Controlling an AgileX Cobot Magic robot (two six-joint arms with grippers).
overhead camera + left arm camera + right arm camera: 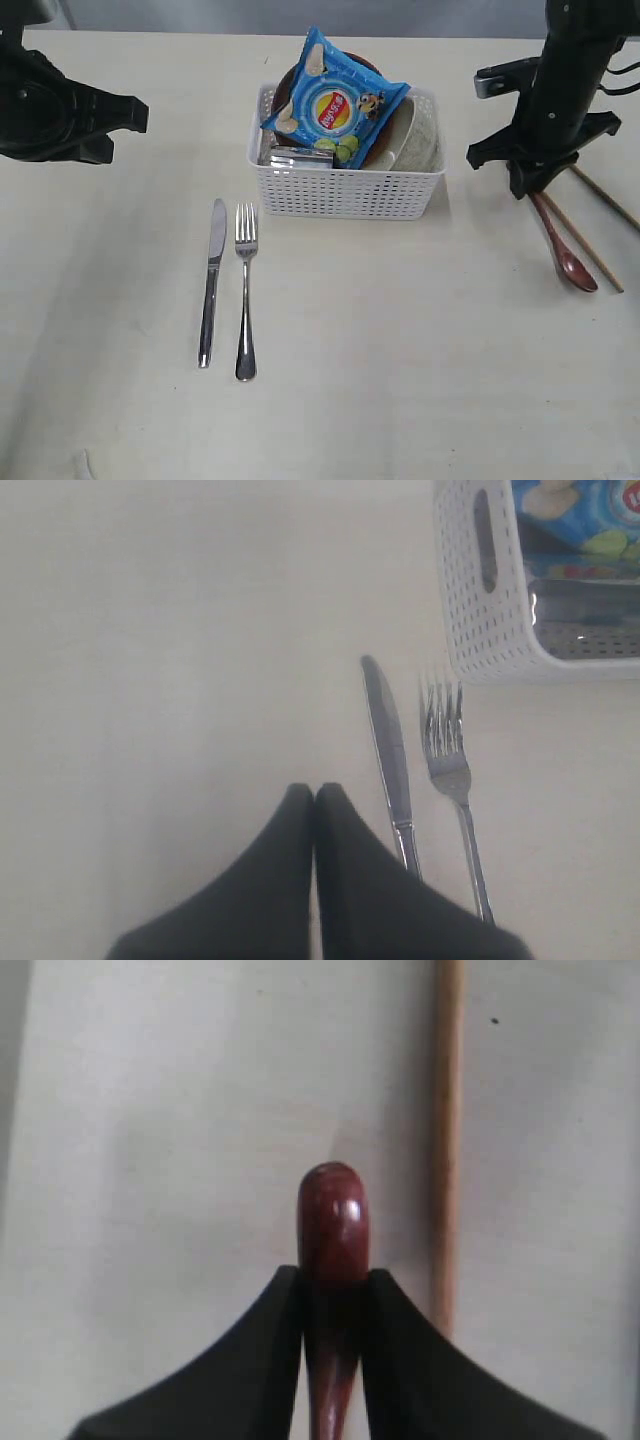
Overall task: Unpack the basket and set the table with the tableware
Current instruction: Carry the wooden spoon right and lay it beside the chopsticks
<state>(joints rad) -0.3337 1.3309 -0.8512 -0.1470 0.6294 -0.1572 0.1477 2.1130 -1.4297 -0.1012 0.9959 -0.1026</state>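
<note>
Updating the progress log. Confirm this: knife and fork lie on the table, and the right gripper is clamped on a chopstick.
One slip: the right gripper is clamped on the spoon; the chopstick lies free beside it, as the right wrist view shows. The knife and fork do lie on the table.

A: From the outside camera we see the bench (400, 350) brightly and evenly lit; the light looks soft and seems to come from above.

B: Agreed. We find only faint shadows: a pale one beside the basket (345, 195) and thin lines along the knife (211, 285) and fork (245, 300).

A: We notice glare on the chip bag (335, 105), and the dark arms (560, 90) lose nearly all detail.

B: On the left wrist we get a softer picture; the left tool (314, 790) is a blurred black mass.

A: On the right wrist we see a white highlight on the spoon (333, 1210), fuzzy edges, the right tool (334, 1274) out of focus, and the chopstick (447, 1140) hazy.
</note>
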